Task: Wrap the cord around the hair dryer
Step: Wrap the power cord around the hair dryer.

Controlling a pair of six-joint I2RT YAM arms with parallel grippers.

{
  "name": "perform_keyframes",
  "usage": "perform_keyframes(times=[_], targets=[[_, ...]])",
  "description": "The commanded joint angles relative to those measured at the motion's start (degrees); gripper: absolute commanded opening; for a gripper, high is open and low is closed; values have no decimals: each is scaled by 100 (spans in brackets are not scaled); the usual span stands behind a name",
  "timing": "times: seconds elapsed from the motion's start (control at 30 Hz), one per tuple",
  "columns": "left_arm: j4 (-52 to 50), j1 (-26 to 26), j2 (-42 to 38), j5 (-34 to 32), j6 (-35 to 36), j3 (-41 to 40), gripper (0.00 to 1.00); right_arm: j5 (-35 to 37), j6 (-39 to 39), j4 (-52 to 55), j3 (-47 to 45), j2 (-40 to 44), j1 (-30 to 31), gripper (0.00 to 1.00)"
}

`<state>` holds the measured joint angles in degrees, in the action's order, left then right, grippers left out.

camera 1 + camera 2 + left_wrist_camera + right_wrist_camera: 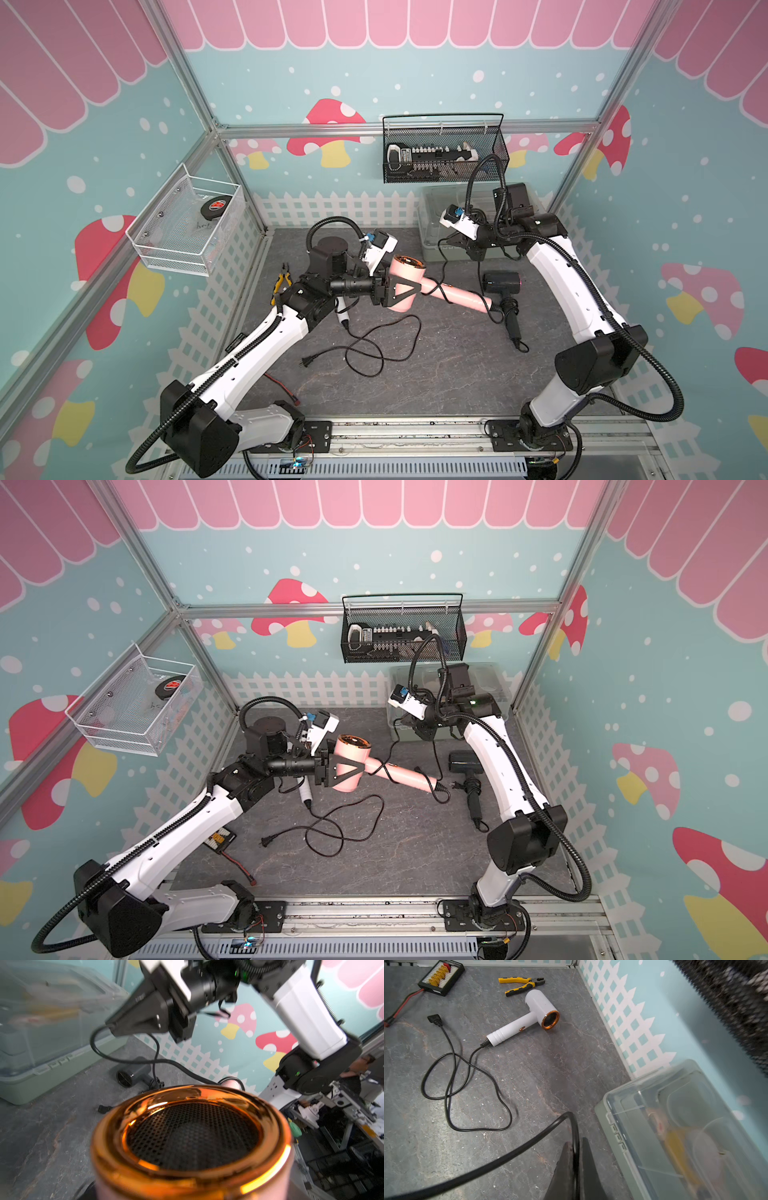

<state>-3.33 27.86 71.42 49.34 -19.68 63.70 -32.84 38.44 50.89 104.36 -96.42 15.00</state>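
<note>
Surroundings of the workcell. Left wall: white mesh basket holding a black round disc. Far wall: black mesh basket containing a black-and-white bar-shaped item. On the grey tabletop: clear-lidded green storage box, far right; yellow-handled pliers, far left; black board of yellow connectors, near left.

LEFT ARM: your left gripper reaches out level, forearm horizontal, jaws clamped across the pink hair dryer barrel | RIGHT ARM: your right gripper is raised behind the dryer's handle, jaws closed, pinching the cord.
</note>
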Motion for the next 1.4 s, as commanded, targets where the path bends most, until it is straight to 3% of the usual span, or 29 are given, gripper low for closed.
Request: perform_keyframes(times=[0.0,0.5,0.6,0.7,1.03,1.37], targets=[[1920,-229,-190,106,-968,-93,0,-871,-374,-438,-296,-119,-54,0],[3507,-758,-157,-795,-1936,154,0,-1732,-1558,-1775,-1597,-54,-182,0],[3500,-814,-88,-808,-1986,433,0,-1765,-1798,-2067,-1780,-35,-177,1],[3393,-872,-19,-843,-1987,700,0,-1780,-1907,-2244,-1904,-35,-182,9],[3465,-1053,194,-1014,-2169,1187,0,-1923,-2206,-2818,-2323,-149,-182,8],[3251,-1347,40,-1671,-2091,1070,0,-1950,-2422,-3237,-2875,-73,-177,8]])
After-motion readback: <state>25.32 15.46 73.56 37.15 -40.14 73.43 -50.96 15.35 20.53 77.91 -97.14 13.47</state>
